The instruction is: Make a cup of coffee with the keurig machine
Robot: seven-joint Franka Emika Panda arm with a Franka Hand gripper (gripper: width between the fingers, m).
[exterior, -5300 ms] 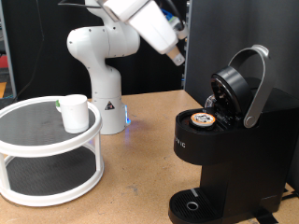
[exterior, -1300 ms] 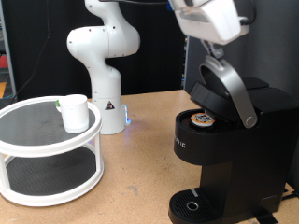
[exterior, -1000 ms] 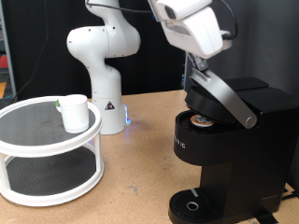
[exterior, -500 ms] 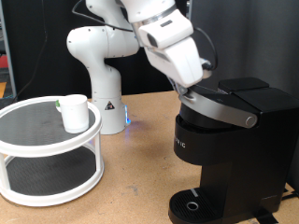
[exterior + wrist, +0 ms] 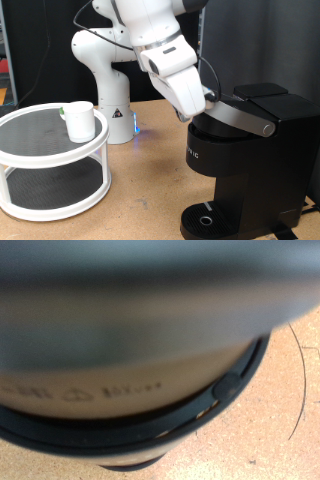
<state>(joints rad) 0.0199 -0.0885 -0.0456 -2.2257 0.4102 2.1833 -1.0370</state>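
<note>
The keurig machine [image 5: 250, 165] stands at the exterior view's right, its lid down and its silver-grey handle [image 5: 245, 115] lying nearly flat. My gripper [image 5: 209, 98] is just off the handle's end towards the exterior view's left. The fingertips are hidden. The wrist view shows a blurred close-up of the machine [image 5: 120, 370], with pale lettering and a black rim, and the table at the right and bottom. The white cup [image 5: 80, 121] stands on the top tier of a round rack at the exterior view's left, far from the gripper.
The white two-tier round rack [image 5: 40, 160] fills the exterior view's lower left. The white arm base [image 5: 108, 75] stands behind it, with a small blue light beside it. The machine's drip tray [image 5: 205, 220] holds nothing. The table is brown wood.
The arm swung down and towards the exterior view's left, pushing the handle from raised to nearly flat. The lid closed over the pod, which no longer shows. The cup has not moved.
</note>
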